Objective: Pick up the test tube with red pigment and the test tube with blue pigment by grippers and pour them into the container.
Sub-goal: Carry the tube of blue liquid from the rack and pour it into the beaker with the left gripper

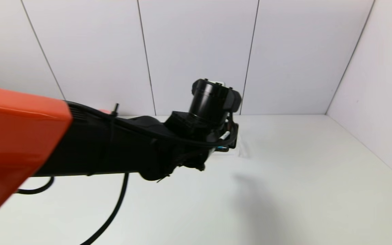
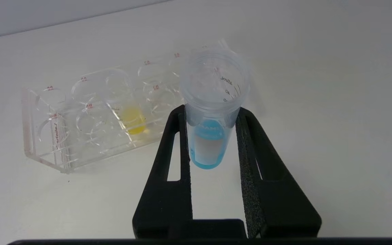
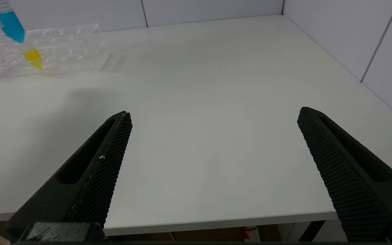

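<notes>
Blue-tipped clear plastic test tube (image 2: 213,112) is hanging upright in the left end effector (image 2: 213,115), lifted above the white table (image 2: 318,119).

Black foam-lined fingers (image 2: 182,143) are pinching the conical-bottomed tube on both sides just under its open rim, its blue liquid sitting at the bottom, clear of the table. Just beside it, a clear acrylic tube rack (image 2: 80,126) is holding a yellow-liquid tube (image 2: 133,119). Farther off, the right end effector (image 3: 213,136) is hovering near the table edge, spread wide and holding nothing.
</notes>
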Tool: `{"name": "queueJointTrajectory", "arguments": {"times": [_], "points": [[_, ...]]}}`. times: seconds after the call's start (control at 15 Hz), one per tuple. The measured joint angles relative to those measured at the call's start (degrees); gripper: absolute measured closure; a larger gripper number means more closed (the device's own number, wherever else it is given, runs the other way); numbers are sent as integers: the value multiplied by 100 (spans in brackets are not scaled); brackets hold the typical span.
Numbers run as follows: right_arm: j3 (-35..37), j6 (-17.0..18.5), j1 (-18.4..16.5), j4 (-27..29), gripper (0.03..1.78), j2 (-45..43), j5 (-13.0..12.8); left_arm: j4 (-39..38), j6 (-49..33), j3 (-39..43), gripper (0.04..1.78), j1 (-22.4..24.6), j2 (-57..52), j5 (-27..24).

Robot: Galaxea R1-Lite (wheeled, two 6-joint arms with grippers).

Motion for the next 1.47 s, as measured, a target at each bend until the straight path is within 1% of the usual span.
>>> {"name": "queueJointTrajectory", "arguments": {"times": [0.13,0.2,0.27,0.4,0.47,0.6,0.67,0.87,0.93,1.0,1.13,1.33,1.47], "points": [[0,0,0,2,4,0,0,-346,458,1034,140,367,-752,-1067],[0,0,0,2,4,0,0,-528,714,1482,140,656,-1117,-1648],[0,2,0,2,4,0,0,-656,985,1882,140,1053,-1491,-2326],[0,2,0,5,4,0,0,-636,1384,2384,140,1908,-2068,-3527],[0,0,0,2,4,0,0,-547,1546,2543,140,2387,-2304,-4112],[0,2,0,2,4,0,0,-368,1849,2700,140,3339,-2599,-5126],[0,2,0,2,4,0,0,-300,2070,2734,140,3903,-2682,-5680],[0,0,0,2,4,0,0,15,2877,2630,140,5168,-2597,-6879],[0,0,0,2,4,0,0,268,3257,2453,140,5515,-2456,-7127],[0,2,0,0,4,0,0,555,3611,2227,140,5766,-2305,-7227],[0,2,0,2,4,0,0,1235,4184,1642,140,6125,-2007,-7251],[0,2,0,2,4,0,0,2326,4602,641,140,6400,-1602,-7183],[0,2,0,2,4,0,0,3026,4812,-48,140,6452,-1302,-6907]]}}
